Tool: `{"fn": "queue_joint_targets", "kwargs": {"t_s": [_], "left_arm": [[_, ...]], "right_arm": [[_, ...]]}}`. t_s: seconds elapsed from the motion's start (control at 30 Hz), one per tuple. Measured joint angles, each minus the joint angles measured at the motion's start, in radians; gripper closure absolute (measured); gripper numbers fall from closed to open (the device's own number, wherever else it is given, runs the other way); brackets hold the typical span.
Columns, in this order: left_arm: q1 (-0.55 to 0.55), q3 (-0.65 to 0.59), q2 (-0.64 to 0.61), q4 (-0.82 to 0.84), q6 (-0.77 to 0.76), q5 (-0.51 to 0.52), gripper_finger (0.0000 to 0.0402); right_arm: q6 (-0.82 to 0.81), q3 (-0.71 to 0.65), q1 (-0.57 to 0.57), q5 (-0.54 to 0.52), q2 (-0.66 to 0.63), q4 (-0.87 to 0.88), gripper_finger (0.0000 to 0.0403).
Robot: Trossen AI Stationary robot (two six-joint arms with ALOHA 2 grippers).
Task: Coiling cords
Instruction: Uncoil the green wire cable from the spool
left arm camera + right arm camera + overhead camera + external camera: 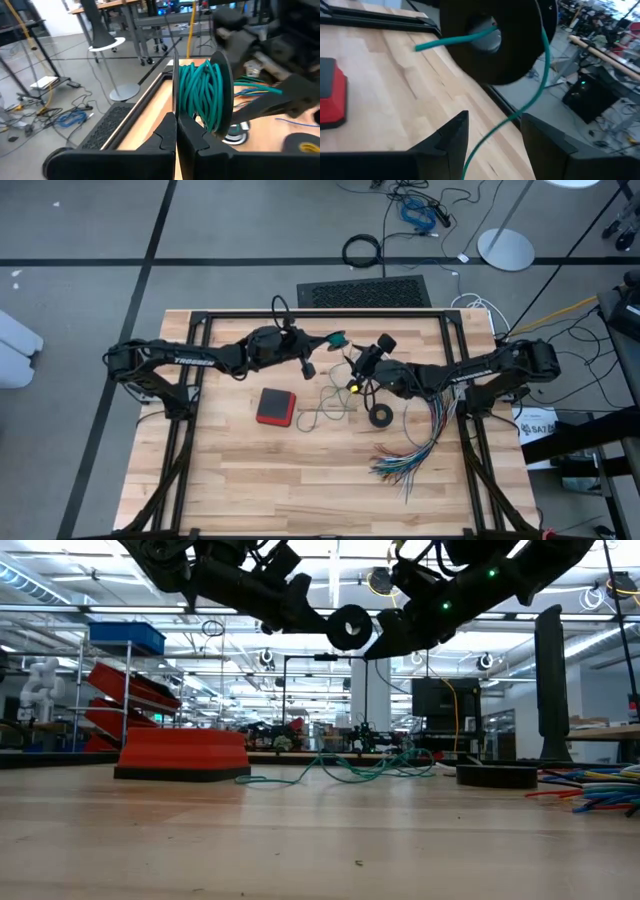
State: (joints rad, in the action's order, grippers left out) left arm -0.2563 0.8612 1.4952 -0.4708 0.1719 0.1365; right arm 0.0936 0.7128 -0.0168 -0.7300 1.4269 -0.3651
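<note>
A black spool wound with teal cord hangs above the table's middle, with my left gripper shut on it. The cord's free length runs off the spool's disc and down between the fingers of my right gripper. That gripper is open, close to the spool on its right side, and its fingers do not touch the cord. More teal cord lies in loose loops on the table. A short cord end sticks out across the disc. My left gripper pinches the rim of the spool's thin farther disc between its two shut fingers. The fingers come nearly level from the table's left. The spool is lifted clear of the table, its discs upright.
A red box with a black top lies left of the loose cord. A black tape ring lies to the right, and a fanned bundle of multicoloured wires spreads toward the near right. The table's black frame borders the far edge.
</note>
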Motion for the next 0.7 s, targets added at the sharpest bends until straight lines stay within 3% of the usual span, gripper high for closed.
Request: {"fn": "queue_joint_targets", "kwargs": {"t_s": [0.23,0.47,0.7], "left_arm": [[0.01,0.0,0.0,0.003,0.001,-0.005,0.0402],[0.008,0.0,0.0,0.021,0.001,0.022,0.0402],[0.008,0.0,0.0,0.035,0.028,0.077,0.0402]], "right_arm": [[-0.003,0.0,-0.01,-0.034,0.0,-0.02,0.0268],[0.007,0.0,0.007,-0.034,0.0,-0.018,0.0386],[0.041,0.0,0.02,-0.035,0.0,-0.081,0.0401]]}}
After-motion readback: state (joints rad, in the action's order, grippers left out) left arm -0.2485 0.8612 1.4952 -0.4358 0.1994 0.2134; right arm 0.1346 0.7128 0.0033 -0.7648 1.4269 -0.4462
